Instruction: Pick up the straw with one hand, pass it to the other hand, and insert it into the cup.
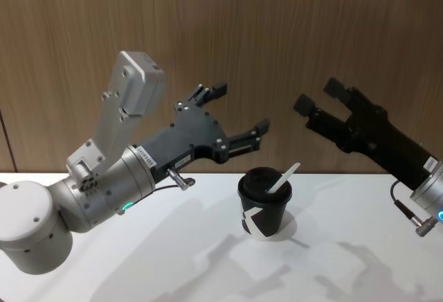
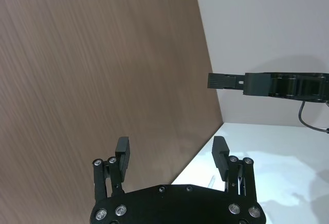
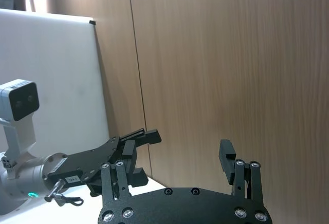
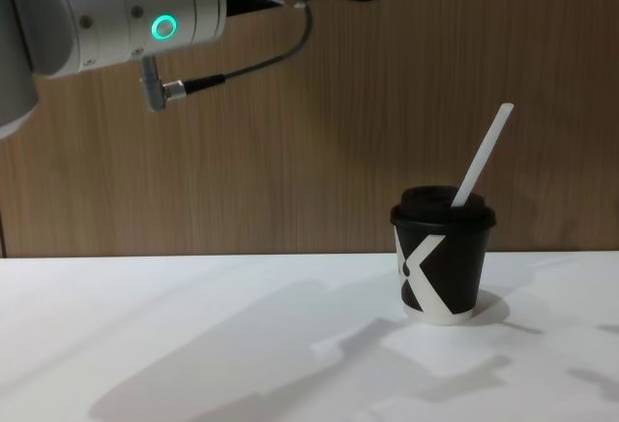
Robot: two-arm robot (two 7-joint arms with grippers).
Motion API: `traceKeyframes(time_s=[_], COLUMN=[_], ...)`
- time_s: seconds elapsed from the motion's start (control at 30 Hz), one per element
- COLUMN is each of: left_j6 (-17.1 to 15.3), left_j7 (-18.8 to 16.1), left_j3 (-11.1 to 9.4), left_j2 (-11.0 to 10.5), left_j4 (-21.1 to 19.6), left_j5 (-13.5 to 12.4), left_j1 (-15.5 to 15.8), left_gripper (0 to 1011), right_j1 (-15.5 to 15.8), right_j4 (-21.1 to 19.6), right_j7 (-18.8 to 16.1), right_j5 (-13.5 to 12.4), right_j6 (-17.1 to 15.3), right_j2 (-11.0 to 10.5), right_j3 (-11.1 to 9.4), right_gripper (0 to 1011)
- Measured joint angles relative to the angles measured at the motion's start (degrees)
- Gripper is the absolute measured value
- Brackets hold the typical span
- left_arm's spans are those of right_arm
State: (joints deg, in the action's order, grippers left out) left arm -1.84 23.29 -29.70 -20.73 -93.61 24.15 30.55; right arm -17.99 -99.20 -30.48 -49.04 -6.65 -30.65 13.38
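The black cup (image 1: 264, 206) with the white K-like mark stands on the white table (image 1: 173, 260), a little right of centre. The white straw (image 1: 284, 177) sticks through its lid and leans to the right, as the chest view shows for the straw (image 4: 484, 156) and the cup (image 4: 440, 267). My left gripper (image 1: 240, 107) hovers open and empty above and left of the cup. My right gripper (image 1: 319, 93) hangs open and empty above and right of it. Each wrist view shows its own fingers spread: left gripper (image 2: 171, 149), right gripper (image 3: 177, 154).
A brown wood-grain wall (image 1: 277, 25) rises right behind the table. The left arm's silver wrist (image 4: 126, 6) with its green ring and dark cable hangs high above the table's left half. The other gripper (image 2: 267, 84) appears side-on in the left wrist view.
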Motion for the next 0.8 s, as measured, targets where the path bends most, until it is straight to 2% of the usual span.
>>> traceKeyframes(time_s=[0.8], left_j6=[-2.1], left_j7=[-2.29], left_j3=[1.11], left_j2=[-0.15], left_j4=[-1.86], left_j5=[-1.33], left_j1=[-1.87], left_gripper=[1003], right_j1=[0.68], right_j4=[-0.41], right_j7=[2.11], right_j5=[-0.65], right_j6=[0.51], right_j2=[0.01], right_j3=[0.33], right_gripper=[1001])
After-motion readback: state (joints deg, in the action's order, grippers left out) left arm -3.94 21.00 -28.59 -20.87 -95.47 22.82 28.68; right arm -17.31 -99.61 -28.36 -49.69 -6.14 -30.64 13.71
